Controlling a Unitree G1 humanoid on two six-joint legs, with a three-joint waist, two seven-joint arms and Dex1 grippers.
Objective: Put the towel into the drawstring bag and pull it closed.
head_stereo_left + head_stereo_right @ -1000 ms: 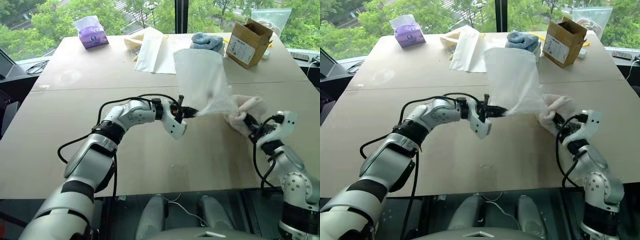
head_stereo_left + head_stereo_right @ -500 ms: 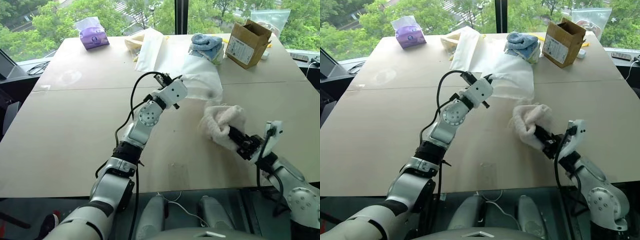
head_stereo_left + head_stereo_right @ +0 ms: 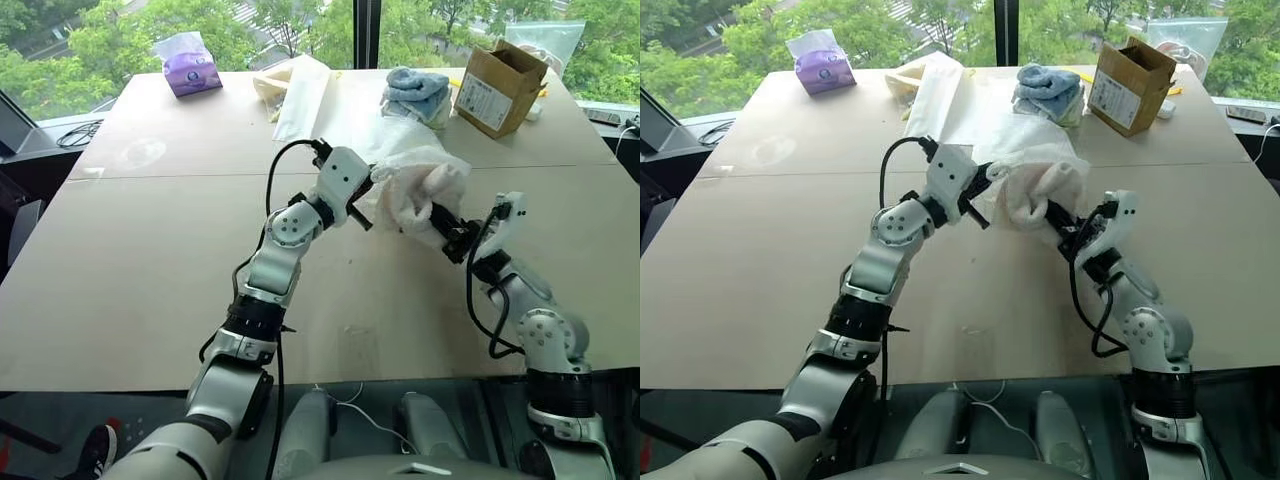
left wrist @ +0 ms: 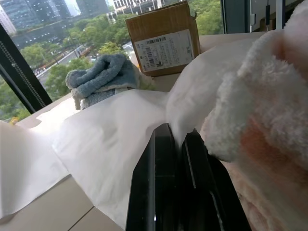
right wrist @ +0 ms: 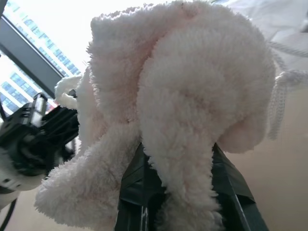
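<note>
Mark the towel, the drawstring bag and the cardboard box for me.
towel (image 3: 420,190), left eye view, on its fluffy bulk above the right gripper.
drawstring bag (image 4: 110,149), left wrist view, on its thin white fabric.
cardboard box (image 3: 490,85), left eye view, on its labelled side.

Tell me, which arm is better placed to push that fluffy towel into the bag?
The right. Its gripper already holds the towel right at the drawstring bag, while the left gripper is busy pinching the bag's edge.
</note>
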